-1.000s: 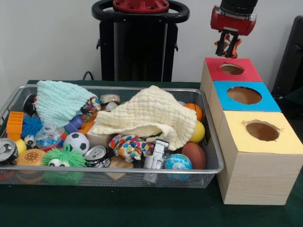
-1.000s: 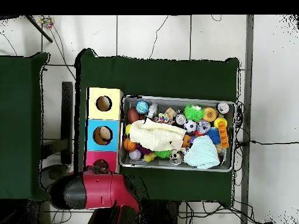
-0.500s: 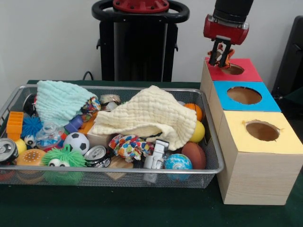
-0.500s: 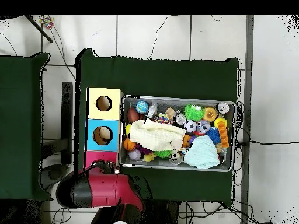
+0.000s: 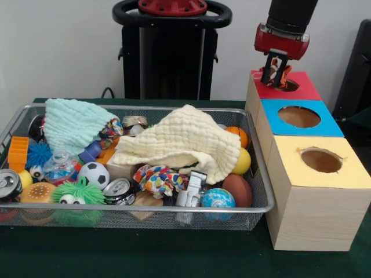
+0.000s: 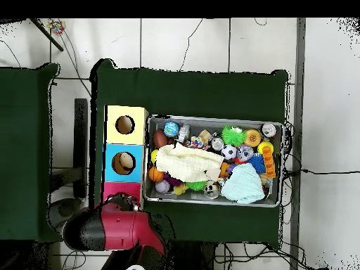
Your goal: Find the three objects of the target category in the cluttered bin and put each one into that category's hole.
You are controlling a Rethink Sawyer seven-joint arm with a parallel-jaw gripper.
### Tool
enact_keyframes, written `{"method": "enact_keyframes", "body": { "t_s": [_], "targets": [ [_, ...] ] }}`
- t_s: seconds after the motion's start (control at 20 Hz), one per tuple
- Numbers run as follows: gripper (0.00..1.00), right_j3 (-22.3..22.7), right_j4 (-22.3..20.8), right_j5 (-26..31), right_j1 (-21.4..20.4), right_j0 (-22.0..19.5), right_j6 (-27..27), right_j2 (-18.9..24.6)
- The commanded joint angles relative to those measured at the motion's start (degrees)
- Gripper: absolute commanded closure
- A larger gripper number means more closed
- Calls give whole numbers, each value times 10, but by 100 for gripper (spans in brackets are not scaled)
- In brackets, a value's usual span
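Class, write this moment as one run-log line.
gripper: over hole, holding something orange | red-topped box: hole partly hidden | bin: cluttered, two cloths on top

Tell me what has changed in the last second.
The gripper came down from above the red box to its hole, holding something orange; it is still between the fingers. The bin and its contents did not move.

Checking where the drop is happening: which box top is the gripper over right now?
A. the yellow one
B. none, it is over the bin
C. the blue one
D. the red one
D: in the front view the gripper hangs right above the hole in the red-topped box, away from the bin.
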Motion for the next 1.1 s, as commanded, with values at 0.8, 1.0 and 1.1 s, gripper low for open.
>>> {"method": "enact_keyframes", "body": {
  "t_s": [0.8,1.0,1.1],
  "targets": [
    [100,-30,96,7,53,60,143,3],
    [0,-54,93,39,66,88,148,-44],
    [0,-91,73,72,72,119,144,-110]
  ]
}}
